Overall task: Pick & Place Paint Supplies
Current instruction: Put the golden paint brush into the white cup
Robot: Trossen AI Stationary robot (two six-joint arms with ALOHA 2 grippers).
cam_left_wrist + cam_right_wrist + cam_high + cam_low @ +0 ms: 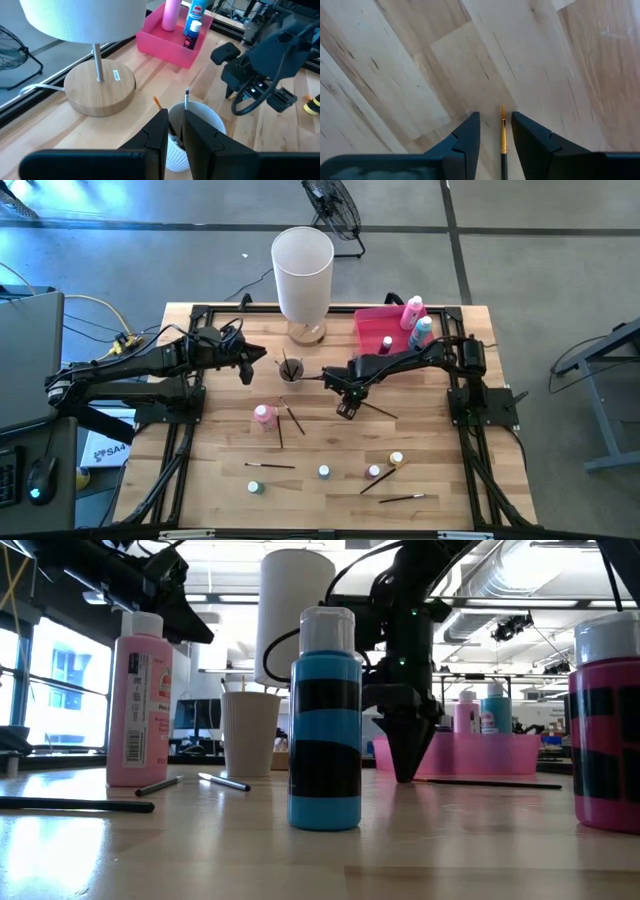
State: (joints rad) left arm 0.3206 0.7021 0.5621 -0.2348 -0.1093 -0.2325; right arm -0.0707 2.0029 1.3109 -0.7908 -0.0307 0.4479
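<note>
At frame centre, the right gripper (496, 134) points down at the counter (330, 500), fingers straddling a brush (503, 140) to pinch it, not clenched. The left gripper (175, 131), fingers nearly closed and empty, hovers left of the cup (205, 116).

Thin dark-handled paintbrush (503, 145) lies flat on the wood, gold ferrule showing

White lamp (302, 268) on wooden base, ribbed paper cup (192, 131) beside it — pink tray (384, 330) behind
</note>
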